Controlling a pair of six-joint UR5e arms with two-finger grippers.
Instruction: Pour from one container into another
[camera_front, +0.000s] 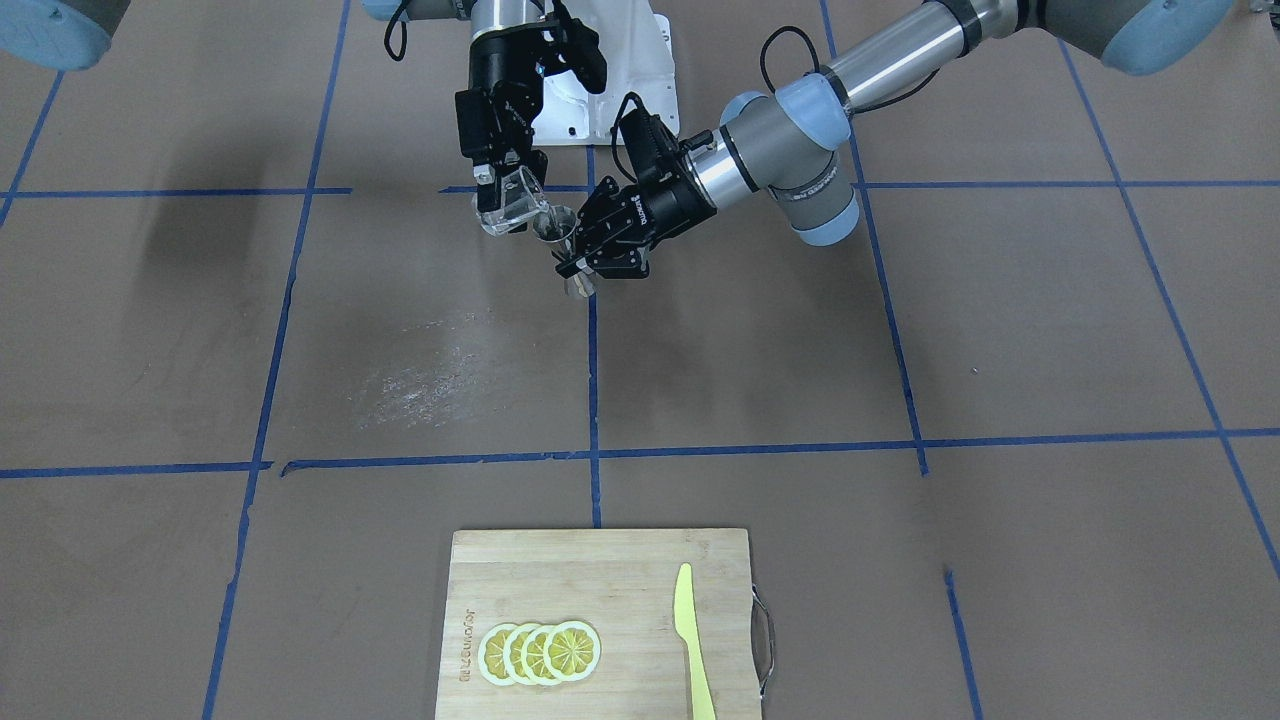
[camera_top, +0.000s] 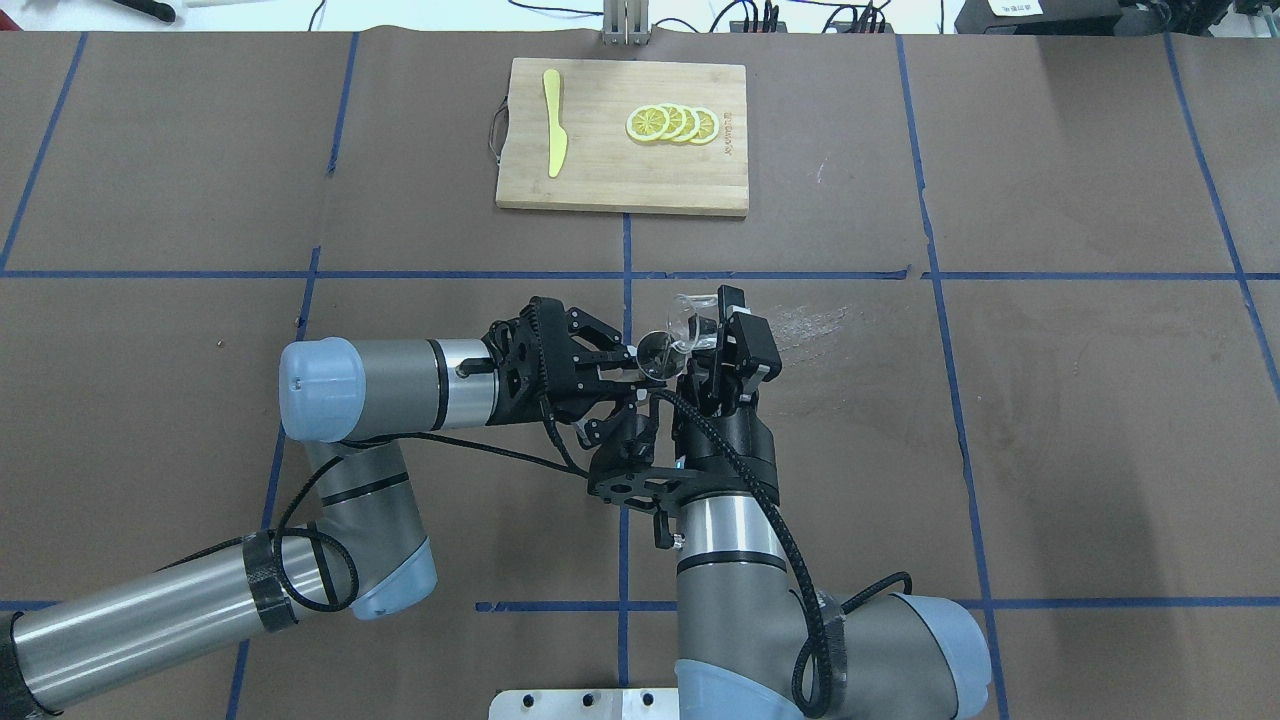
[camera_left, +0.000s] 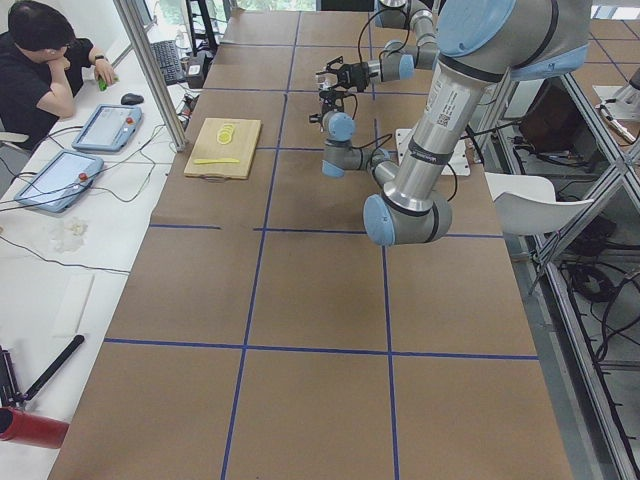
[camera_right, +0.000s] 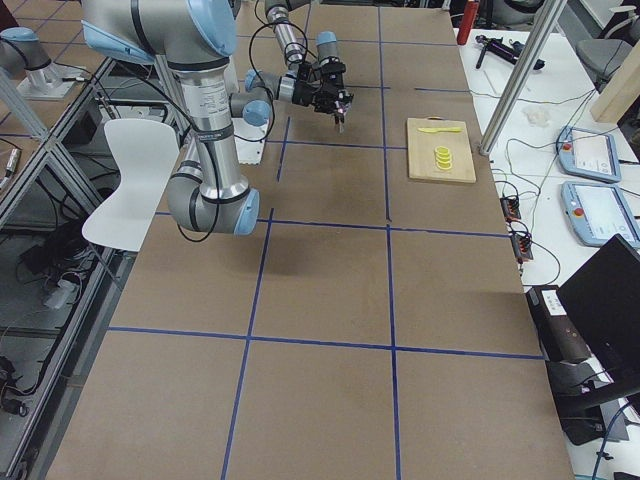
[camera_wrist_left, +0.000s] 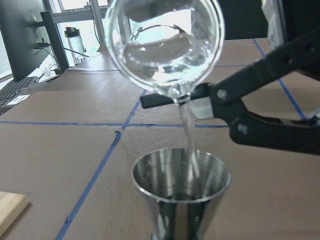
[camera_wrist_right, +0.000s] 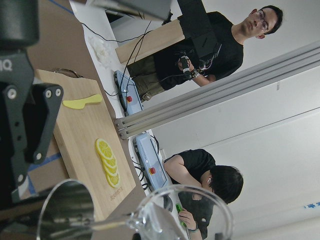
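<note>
Pour's on: right gripper (camera_front: 503, 195) has the glass cup (camera_front: 512, 207) pinched btwn its fingers, tipped hard over, lip pointing down at the jigger (camera_front: 556, 226). Left gripper (camera_front: 580, 262) is closed on the jigger low down, around the waist as best I can see, mouth up under the cup. Both are held off the table (camera_front: 900, 350), on the robot's side of ctr, over the blue tape line (camera_front: 593, 380). Cup lip sits just above the jigger's rim; touching or not, can't tell

Left wrist cam has the best seat: cup mouth faces the lens, clear liquid pooled at its low edge & a thin stream (camera_wrist_left: 189, 140) dropping into the jigger's top cone. Level inside the cone, can't read it

Overhead: arms meet at roughly a right angle, left one coming in sideways, right one reaching fwd from the base

Far side of the table, well apart from the pour: cutting board (camera_front: 620, 600) w/ four overlapping lemon slices (camera_front: 540, 652) & a yellow knife (camera_front: 690, 640) lying beside them, not touching. Pale scuffed patch (camera_front: 430, 375) on the table cover btwn board & grippers

Right wrist cam looks past the cup's rim & catches two people in black tops beyond the table edge, one standing, one seated
</note>
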